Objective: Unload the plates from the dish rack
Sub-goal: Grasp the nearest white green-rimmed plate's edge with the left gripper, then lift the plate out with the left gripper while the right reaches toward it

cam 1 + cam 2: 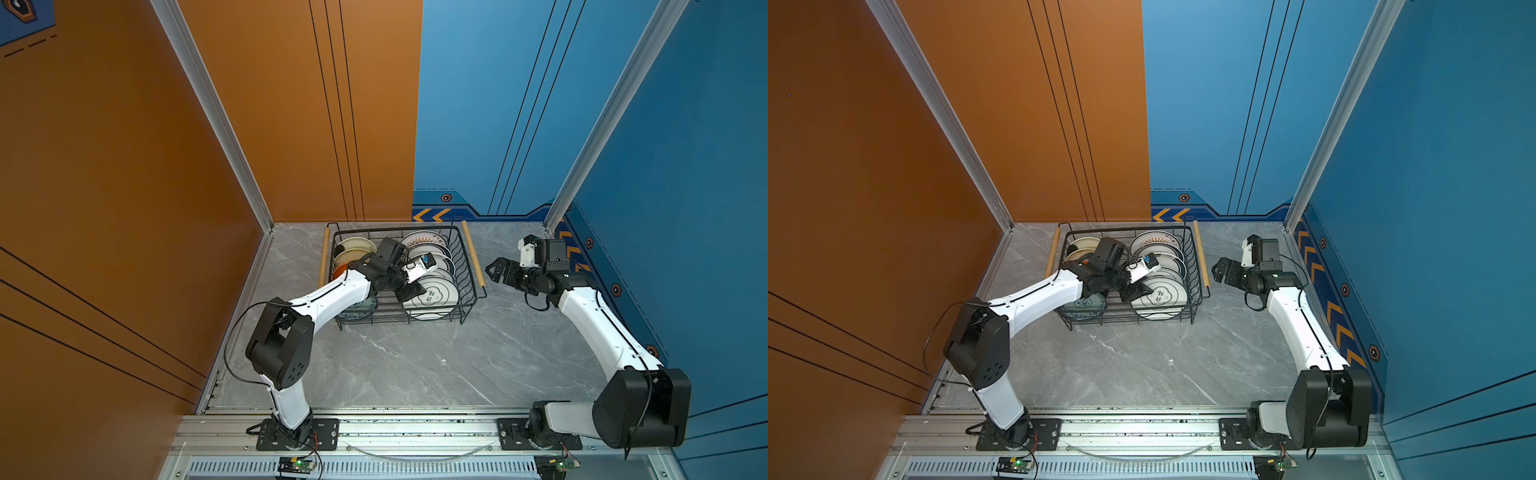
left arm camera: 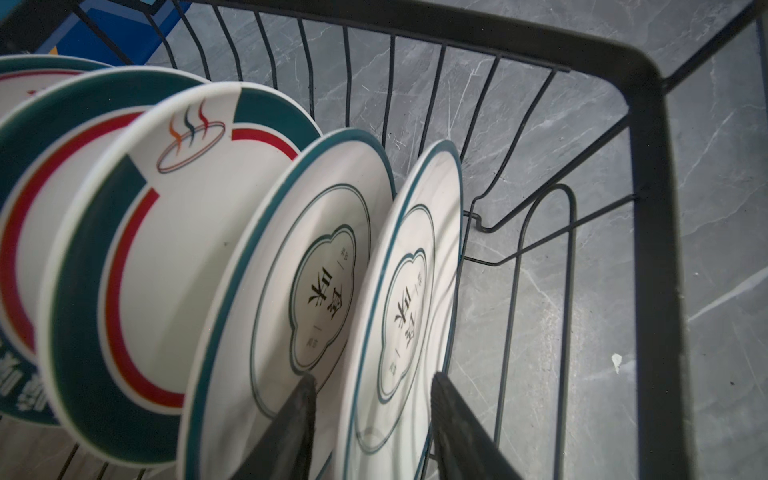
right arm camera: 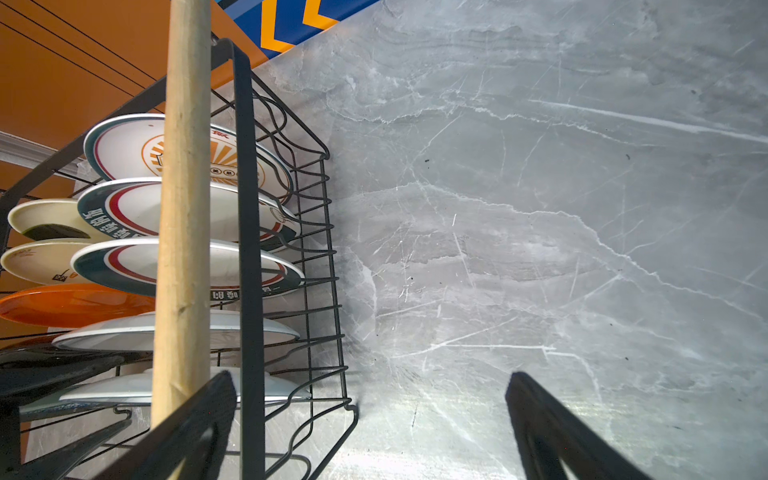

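- Closest to the lens in both top views was the aluminium rail [image 1: 415,428] with the two arm bases bolted onto it, and past that the grey marble table [image 1: 415,365].
- Dish rack [image 1: 395,229] sat at the far end of the table, a bit left of centre, with a wooden handle [image 1: 473,255] along its right end and a matching one on the left end.
- All the plates [image 1: 442,251] stood on edge inside it in two rows. Cream plates [image 1: 353,245] and an orange plate [image 3: 70,303] were in the left row and white printed ones in the right row, with the sunburst plate [image 3: 120,145] at the very back.
- Left gripper [image 1: 409,293] was down inside the rack at the front plate [image 1: 434,297] of the right row, the white one with a thin teal rim and Chinese characters.
- From the left wrist view its fingers [image 2: 291,424] sat either side of that plate. One was in the gap next to the matching second plate [image 2: 324,282] and the other on the plate's outer face, toward the rack wall. Honestly couldn't tell if they were pinching it or just short of touching.
- Right gripper [image 1: 492,272] hung just outside the rack beside the right handle, over bare table, fingers spread wide with nothing in them.
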